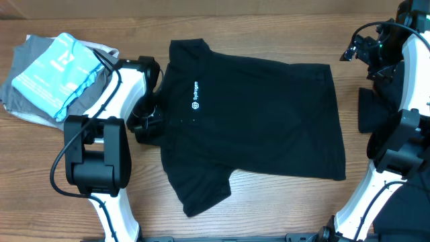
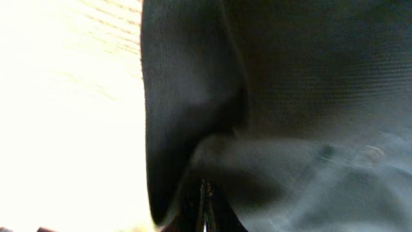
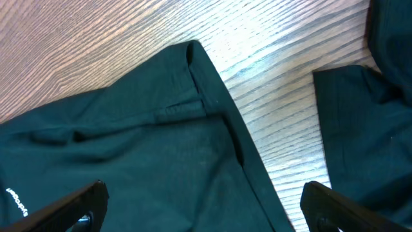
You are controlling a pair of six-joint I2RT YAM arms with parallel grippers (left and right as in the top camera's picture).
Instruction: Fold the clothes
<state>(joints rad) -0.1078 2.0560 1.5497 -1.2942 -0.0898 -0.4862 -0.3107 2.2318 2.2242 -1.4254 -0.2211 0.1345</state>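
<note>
Wood-grain table top (image 1: 282,208) fills the scene, with a black T-shirt (image 1: 269,128) spread flat across its middle, one sleeve pointing toward the near edge and a small line of white lettering (image 1: 195,93) near the collar side. The left gripper (image 1: 144,121) sits at the shirt's left edge, by the collar. In the left wrist view its fingers (image 2: 201,207) are clenched together on a fold of the black fabric, which bunches up around them. The right gripper (image 1: 356,48) hangs above the far right corner of the table, just beyond the shirt's hem. In the right wrist view its fingers (image 3: 80,205) stand wide apart with nothing between them, above the hem corner and bare wood. Another black garment (image 1: 373,111) lies at the right side of the table, near the shirt but apart from it. At the far left lies a grey cloth pile (image 1: 27,81) with a light blue packet (image 1: 57,67) on top
</note>
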